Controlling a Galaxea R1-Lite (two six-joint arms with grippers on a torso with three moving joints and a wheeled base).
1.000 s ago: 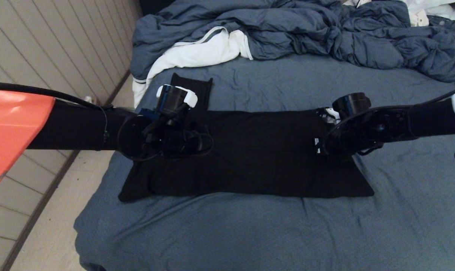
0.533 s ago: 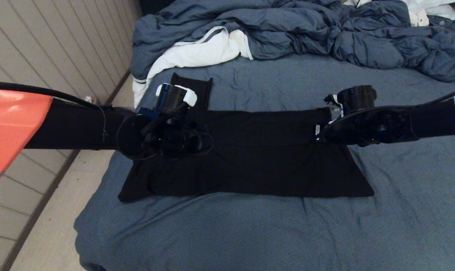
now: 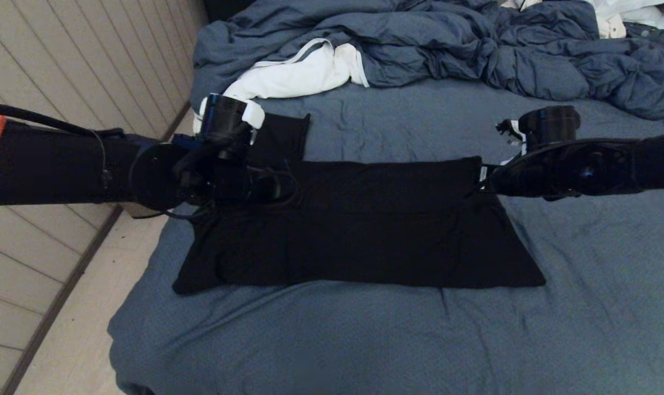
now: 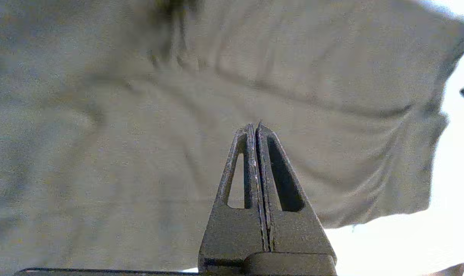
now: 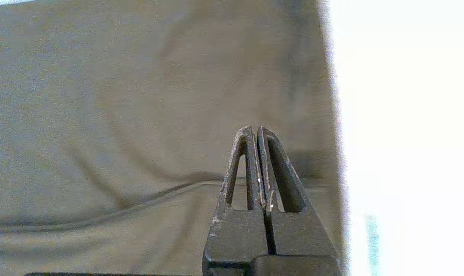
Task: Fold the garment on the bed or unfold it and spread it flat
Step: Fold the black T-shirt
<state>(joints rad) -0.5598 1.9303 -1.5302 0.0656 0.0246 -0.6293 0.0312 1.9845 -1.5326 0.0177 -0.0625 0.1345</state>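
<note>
**A soft black shirt that needs a careful pinch**

The shirt (image 3: 359, 225) is lying flat on the bed (image 3: 365, 340), plain black side up, folded into a long band. One sleeve (image 3: 280, 134) is sticking out at the far left end. It is lying near the front of the bed, well away from the blanket (image 3: 447, 44) and the white cloth (image 3: 293, 77) bunched up at the back.

The left gripper (image 4: 257, 128) is hanging over the left end of the shirt, close to the sleeve. Its fingers are pressed together with nothing between them. The right gripper (image 5: 257, 130) is hanging over the right end, near the edge. Its fingers are pressed together too, and they are holding nothing.

The shirt is looking soft, thin and light. It is going to bend and sag wherever it is lifted, so it will not keep its shape. It is not going to break. The best places to grab are probably the two far corners, one for each gripper. Pinching only the top layer could pull the fold open, so the fingers should probably take all the layers at once.
</note>
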